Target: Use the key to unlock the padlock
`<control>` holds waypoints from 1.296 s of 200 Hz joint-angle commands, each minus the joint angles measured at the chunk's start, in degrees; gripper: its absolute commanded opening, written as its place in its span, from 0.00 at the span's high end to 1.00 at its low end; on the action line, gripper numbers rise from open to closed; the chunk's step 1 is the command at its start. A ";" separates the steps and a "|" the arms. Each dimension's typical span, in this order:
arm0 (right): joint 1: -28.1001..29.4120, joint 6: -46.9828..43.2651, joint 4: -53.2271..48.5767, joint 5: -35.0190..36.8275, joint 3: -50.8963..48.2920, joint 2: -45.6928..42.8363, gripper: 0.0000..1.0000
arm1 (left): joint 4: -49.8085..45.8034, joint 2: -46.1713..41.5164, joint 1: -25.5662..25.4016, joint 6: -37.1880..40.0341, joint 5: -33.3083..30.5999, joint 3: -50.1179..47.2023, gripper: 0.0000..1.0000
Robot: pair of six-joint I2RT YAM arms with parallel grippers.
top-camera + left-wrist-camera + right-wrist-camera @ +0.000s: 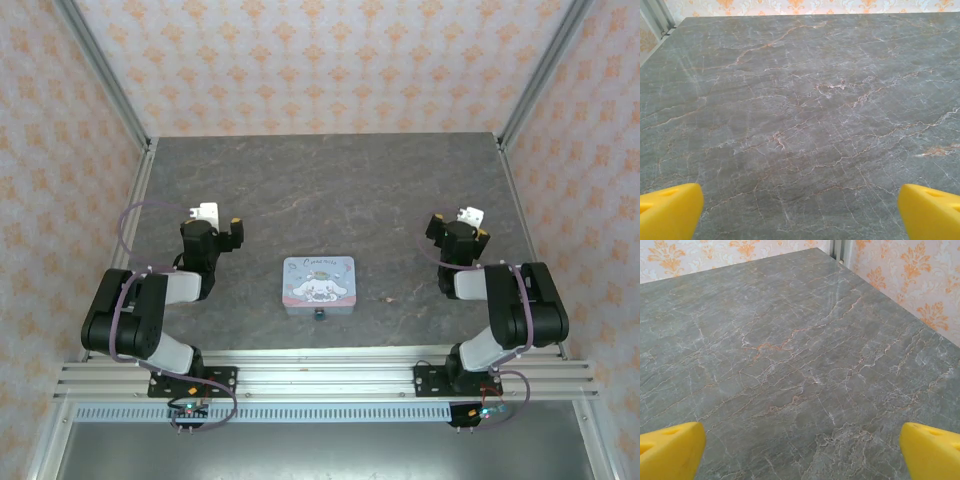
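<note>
My left gripper [218, 226] hovers over the left half of the table [330, 180], and its jaws stand wide apart. In its wrist view the gripper [800, 215] shows two yellow fingertips [667, 211] at the bottom corners, with grey veined tabletop between them. My right gripper [460, 228] sits over the right half, about level with the left one, and its jaws are spread just as wide. Its wrist view shows the gripper [800, 455] the same way, with yellow fingertips [670, 450] in the corners above the stone-patterned surface and the wall [910, 285] at the far right.

A pale blue tin [319, 281] with a cartoon print lies flat between my two arms, nearer to my bases than either gripper. The padlock [320, 315] is a tiny dark block at the middle of the tin's near edge. It is touching the tin or just beside it, and I cannot tell which. The key [386, 299] is a small pale speck on the table to the right of the tin, apart from it. It lies between the tin and my right arm. Both grippers are well apart from the padlock and the key.
</note>
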 commanded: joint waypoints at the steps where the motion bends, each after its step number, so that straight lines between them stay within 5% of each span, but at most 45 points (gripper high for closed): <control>1: 0.17 0.18 1.29 0.13 -0.32 -0.75 0.01 | -0.30 0.11 0.61 0.05 -1.23 0.98 0.00; 110: 0.20 0.25 1.32 -0.27 -0.35 -0.81 0.01 | -0.56 0.07 0.90 -0.41 -1.68 1.09 0.00; 124: 0.16 -0.21 1.19 -0.98 -0.28 -2.08 0.01 | -6.31 -1.63 0.96 -0.61 -1.73 3.81 0.00; 169: 0.16 2.21 -14.72 1.60 2.69 -14.44 0.01 | -21.08 -9.18 0.96 -1.58 -1.81 9.34 0.00; 207: 0.00 22.07 -33.18 1.06 6.53 -26.76 0.01 | -32.11 -16.28 0.55 -10.64 0.46 13.14 0.00; 259: -0.55 30.87 -39.26 -27.98 3.67 -43.98 0.05 | -57.39 -21.62 -2.53 -24.78 7.10 22.16 0.00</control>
